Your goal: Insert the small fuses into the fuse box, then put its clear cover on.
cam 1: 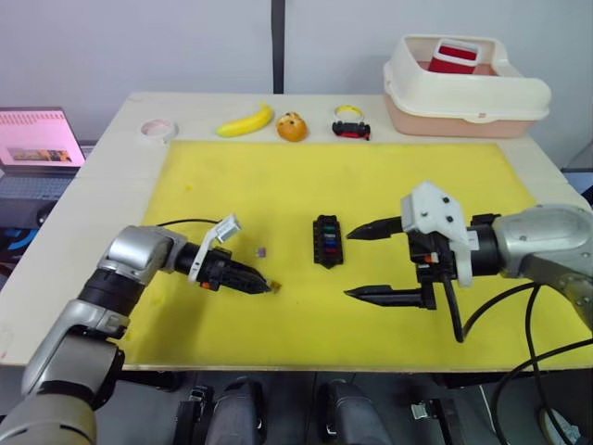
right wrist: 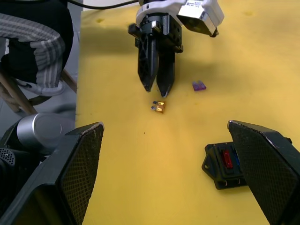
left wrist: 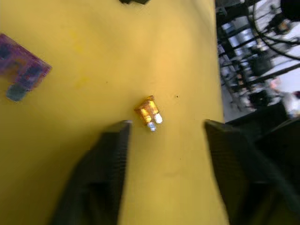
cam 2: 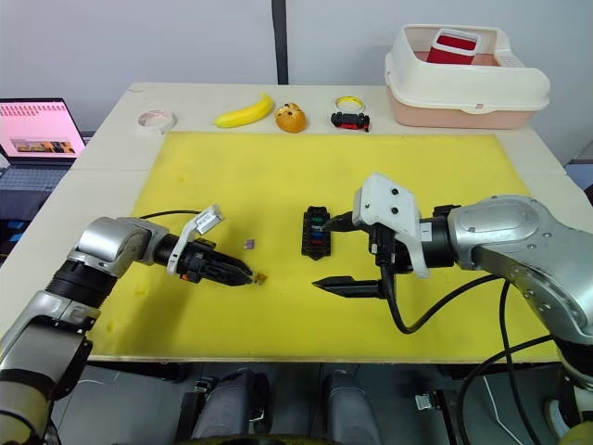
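The black fuse box (cam 1: 327,241) lies mid-mat with red, green and blue small fuses in its slots. An amber fuse (left wrist: 149,111) lies flat on the yellow mat (cam 1: 278,185), just ahead of my left gripper (cam 1: 262,286), whose fingers (left wrist: 115,140) are open and stand to either side of it without touching. A purple fuse (cam 1: 262,251) lies loose farther back, between that gripper and the box. My right gripper (cam 1: 349,264) hangs wide open just right of the box, empty. The clear cover is out of view.
Along the far table edge sit a tape roll (cam 1: 158,128), a banana (cam 1: 246,120), an orange toy (cam 1: 292,126), a small toy car (cam 1: 351,123) and a cream lidded bin (cam 1: 463,88). A laptop (cam 1: 37,139) stands off the left side.
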`<act>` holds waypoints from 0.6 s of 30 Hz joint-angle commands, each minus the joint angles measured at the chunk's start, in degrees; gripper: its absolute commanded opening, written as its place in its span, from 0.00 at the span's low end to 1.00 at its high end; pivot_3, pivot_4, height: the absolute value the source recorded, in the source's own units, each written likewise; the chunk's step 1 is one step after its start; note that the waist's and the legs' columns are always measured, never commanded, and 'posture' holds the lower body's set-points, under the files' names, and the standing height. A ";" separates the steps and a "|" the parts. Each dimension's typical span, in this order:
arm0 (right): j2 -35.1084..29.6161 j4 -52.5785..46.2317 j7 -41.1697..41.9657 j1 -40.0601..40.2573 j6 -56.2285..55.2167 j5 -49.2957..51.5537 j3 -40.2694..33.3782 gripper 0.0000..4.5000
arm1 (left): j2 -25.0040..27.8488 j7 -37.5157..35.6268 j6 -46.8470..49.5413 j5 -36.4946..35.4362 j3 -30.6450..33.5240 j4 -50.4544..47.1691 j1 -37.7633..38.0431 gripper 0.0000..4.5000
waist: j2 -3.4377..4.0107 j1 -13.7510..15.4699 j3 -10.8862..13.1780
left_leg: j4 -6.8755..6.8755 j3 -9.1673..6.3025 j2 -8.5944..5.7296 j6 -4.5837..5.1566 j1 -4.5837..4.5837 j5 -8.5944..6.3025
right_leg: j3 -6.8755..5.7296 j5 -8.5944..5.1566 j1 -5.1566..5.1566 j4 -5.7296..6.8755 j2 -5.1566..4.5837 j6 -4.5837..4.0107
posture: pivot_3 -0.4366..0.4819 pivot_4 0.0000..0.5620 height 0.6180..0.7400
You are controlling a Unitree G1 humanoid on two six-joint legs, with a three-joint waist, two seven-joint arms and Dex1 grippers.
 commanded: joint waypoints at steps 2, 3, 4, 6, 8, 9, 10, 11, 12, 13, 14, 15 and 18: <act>-0.20 -1.26 -0.31 -0.20 -0.33 0.42 -1.12 1.00 | -1.04 -0.18 1.08 0.28 -1.30 1.60 -1.26 0.78 | 0.00 0.06 0.00 | 0.00 0.00 0.00 0.00 0.00 0.00 | 0.00 -0.01 0.01 0.00 -0.01 -0.01 | 0.48 0.27 0.99; -0.21 -1.24 -0.35 -0.29 -0.31 0.40 -1.09 1.00 | -1.41 -0.34 1.24 0.32 -1.77 1.65 -1.32 0.78 | 0.00 0.06 0.00 | 0.01 0.00 0.00 0.00 0.00 0.00 | 0.00 -0.01 0.01 0.00 -0.01 -0.01 | 0.48 0.27 0.99; -0.21 -1.24 -0.38 -0.35 -0.29 0.39 -1.07 1.00 | -1.62 -0.46 1.31 0.35 -2.05 1.67 -1.37 0.78 | 0.00 0.07 0.00 | 0.01 0.00 0.00 0.00 0.00 0.00 | 0.00 -0.01 0.01 0.00 -0.02 -0.01 | 0.48 0.27 0.99; -0.28 -1.25 -0.44 -0.39 -0.26 0.34 -1.07 1.00 | -2.01 -0.87 1.21 0.44 -2.78 1.36 -1.38 0.78 | 0.00 0.10 0.00 | 0.01 -0.01 -0.01 0.00 0.00 0.00 | 0.00 -0.01 0.02 -0.01 -0.03 -0.01 | 0.48 0.27 0.99; -0.31 -1.30 -0.53 -0.41 -0.20 0.37 -1.09 1.00 | -2.28 -1.21 1.58 0.28 -3.01 1.14 -1.47 0.78 | 0.00 0.13 0.00 | 0.01 -0.01 -0.02 0.00 0.00 0.00 | 0.00 -0.01 0.02 -0.01 -0.03 -0.02 | 0.48 0.27 0.99; -0.33 -1.33 -0.58 -0.42 -0.17 0.37 -1.09 1.00 | -2.39 -1.40 1.80 0.12 -3.05 0.98 -1.57 0.78 | 0.00 0.13 0.00 | 0.01 -0.01 -0.02 0.00 0.00 0.00 | 0.00 -0.01 0.03 -0.01 -0.04 -0.02 | 0.48 0.27 0.99; -0.34 -1.35 -0.65 -0.42 -0.11 0.42 -1.11 1.00 | -2.49 -1.58 1.65 0.17 -3.26 0.76 -1.63 0.78 | 0.00 0.13 0.00 | 0.01 -0.01 -0.03 0.00 0.00 0.00 | 0.00 -0.01 0.04 -0.02 -0.05 -0.02 | 0.48 0.27 0.99; -0.35 -1.37 -0.71 -0.39 -0.09 0.42 -1.13 1.00 | -2.65 -1.69 1.72 0.08 -3.39 0.51 -1.73 0.78 | 0.00 0.13 0.00 | 0.01 -0.02 -0.03 0.00 0.00 0.00 | 0.00 -0.01 0.04 -0.02 -0.05 -0.02 | 0.48 0.27 0.99; -0.38 -1.37 -0.74 -0.33 -0.12 0.39 -1.14 1.00 | -2.83 -1.73 1.79 0.00 -3.51 0.31 -1.84 0.78 | 0.00 0.13 0.00 | 0.01 -0.02 -0.03 0.00 -0.01 0.00 | 0.00 -0.01 0.04 -0.02 -0.05 -0.02 | 0.48 0.27 0.99; -0.39 -1.36 -0.80 -0.28 -0.15 0.35 -1.15 1.00 | -3.01 -1.68 1.67 0.05 -3.61 0.26 -1.91 0.78 | 0.00 0.15 0.00 | 0.01 -0.02 -0.03 0.00 0.00 0.00 | 0.00 -0.01 0.04 -0.03 -0.05 -0.02 | 0.48 0.27 0.99; -0.40 -1.35 -0.84 -0.24 -0.18 0.32 -1.15 1.00 | -3.13 -1.64 1.60 0.09 -3.65 0.26 -1.95 0.78 | 0.00 0.15 0.00 | 0.01 -0.02 -0.03 0.00 0.00 0.00 | 0.00 -0.01 0.04 -0.03 -0.05 -0.02 | 0.48 0.27 0.99; -0.38 -1.37 -0.92 -0.21 -0.19 0.28 -1.13 1.00 | -3.31 -1.57 1.56 0.15 -3.63 0.38 -1.98 0.78 | 0.00 0.16 0.00 | 0.01 -0.02 -0.04 0.00 0.00 0.00 | 0.00 -0.01 0.05 -0.03 -0.05 -0.02 | 0.48 0.27 0.99; -0.31 -1.44 -1.11 -0.15 -0.34 0.04 -0.93 1.00 | -3.93 -1.24 1.41 0.37 -3.49 0.91 -2.11 0.78 | 0.00 0.18 0.00 | 0.01 -0.03 -0.04 0.00 -0.01 0.00 | 0.00 -0.01 0.06 -0.04 -0.06 -0.02 | 0.48 0.27 0.99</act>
